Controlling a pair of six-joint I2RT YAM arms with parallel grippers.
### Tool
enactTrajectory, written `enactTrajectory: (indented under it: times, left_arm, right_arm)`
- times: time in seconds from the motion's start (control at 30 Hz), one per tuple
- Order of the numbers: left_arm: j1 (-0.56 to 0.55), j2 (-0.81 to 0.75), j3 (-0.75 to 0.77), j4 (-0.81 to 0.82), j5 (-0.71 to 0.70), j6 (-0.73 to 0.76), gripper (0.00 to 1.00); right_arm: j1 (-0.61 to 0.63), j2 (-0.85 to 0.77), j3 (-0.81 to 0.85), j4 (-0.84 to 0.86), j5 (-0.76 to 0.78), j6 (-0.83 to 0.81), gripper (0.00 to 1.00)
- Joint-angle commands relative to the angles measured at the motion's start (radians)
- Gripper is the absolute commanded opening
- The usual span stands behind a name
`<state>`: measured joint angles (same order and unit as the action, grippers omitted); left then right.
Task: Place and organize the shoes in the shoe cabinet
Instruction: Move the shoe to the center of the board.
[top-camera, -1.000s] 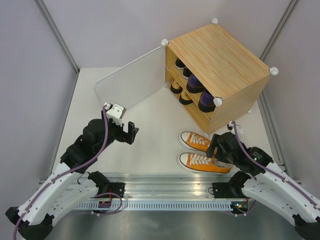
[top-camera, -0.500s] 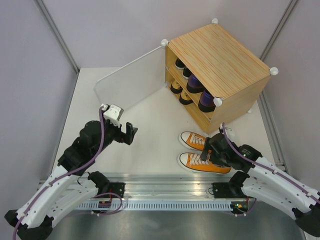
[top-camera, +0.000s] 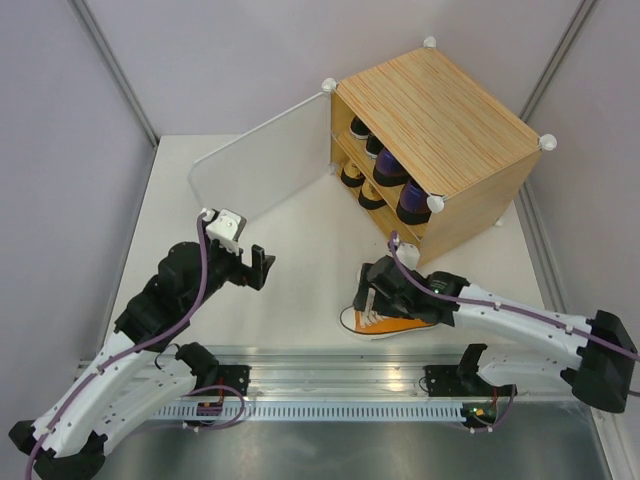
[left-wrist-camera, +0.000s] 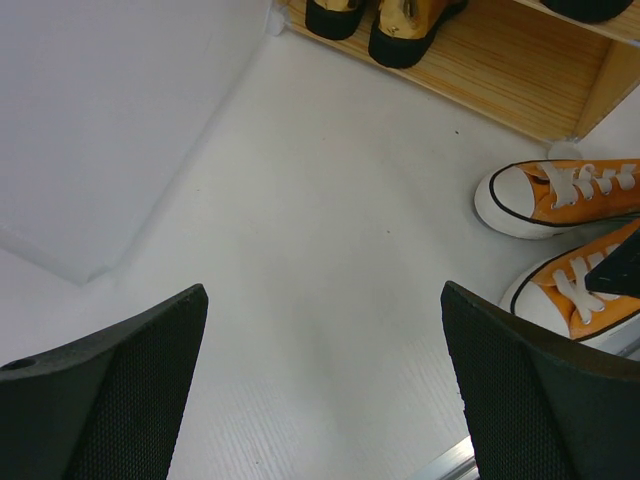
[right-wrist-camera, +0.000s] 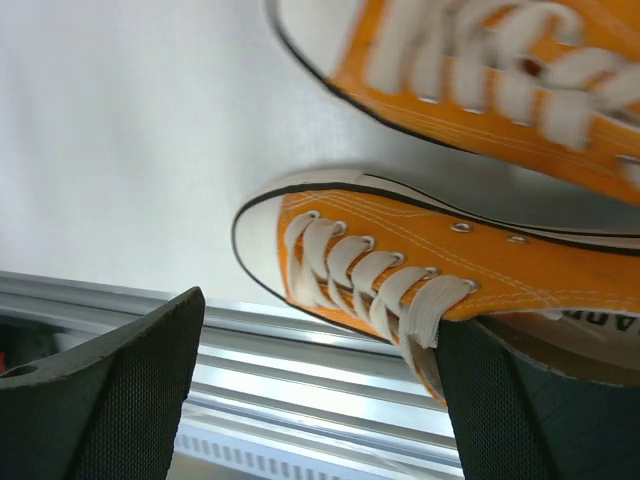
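Two orange sneakers lie on the table in front of the shoe cabinet (top-camera: 440, 110). The near sneaker (top-camera: 385, 322) (right-wrist-camera: 400, 260) (left-wrist-camera: 580, 295) points left at the table's front edge, and the far one (right-wrist-camera: 480, 70) (left-wrist-camera: 565, 195) lies just behind it. My right gripper (top-camera: 375, 295) (right-wrist-camera: 320, 390) is open over the near sneaker's laces, with one finger at the shoe's opening and the other well off its toe side. My left gripper (top-camera: 250, 268) (left-wrist-camera: 325, 390) hangs open over bare table, holding nothing. Black sneakers (top-camera: 360, 128), purple loafers (top-camera: 395, 180) and gold pumps (top-camera: 360, 185) (left-wrist-camera: 400, 25) sit inside the cabinet.
The cabinet's white translucent door (top-camera: 260, 165) (left-wrist-camera: 110, 110) stands swung open to the left, just behind my left gripper. A metal rail (top-camera: 330, 365) (right-wrist-camera: 300, 380) runs along the table's front edge, right beside the near sneaker.
My right arm has swung left over the orange sneakers, and its jaws have widened. The near sneaker has shifted a little left. The left arm has barely moved.
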<state>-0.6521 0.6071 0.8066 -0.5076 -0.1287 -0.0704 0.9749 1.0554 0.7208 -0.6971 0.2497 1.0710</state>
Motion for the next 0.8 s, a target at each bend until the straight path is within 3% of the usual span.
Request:
enactTrajectory:
  times: [0.0, 0.23, 0.4, 0.57, 0.77]
  left_arm:
    - [-0.001, -0.013, 0.003, 0.009, -0.002, 0.023, 0.99]
    - [-0.001, -0.043, -0.001, 0.009, -0.046, 0.020, 0.99]
    - [-0.001, -0.055, -0.003, 0.009, -0.054, 0.018, 0.99]
    - [-0.001, -0.058, -0.003, 0.011, -0.040, 0.017, 0.99]
    - [0.000, -0.066, -0.003, 0.009, -0.026, 0.015, 1.00]
  right_arm:
    - [0.074, 0.127, 0.143, 0.232, 0.065, 0.105, 0.95]
    - [0.128, 0.216, 0.183, 0.453, 0.197, 0.295, 0.96]
    - [0.131, 0.199, 0.181, 0.538, 0.221, 0.324, 0.95]
    - [0.131, 0.207, 0.330, 0.319, 0.261, 0.123, 0.94]
    - [0.134, 0.092, 0.212, 0.070, 0.277, 0.083, 0.91]
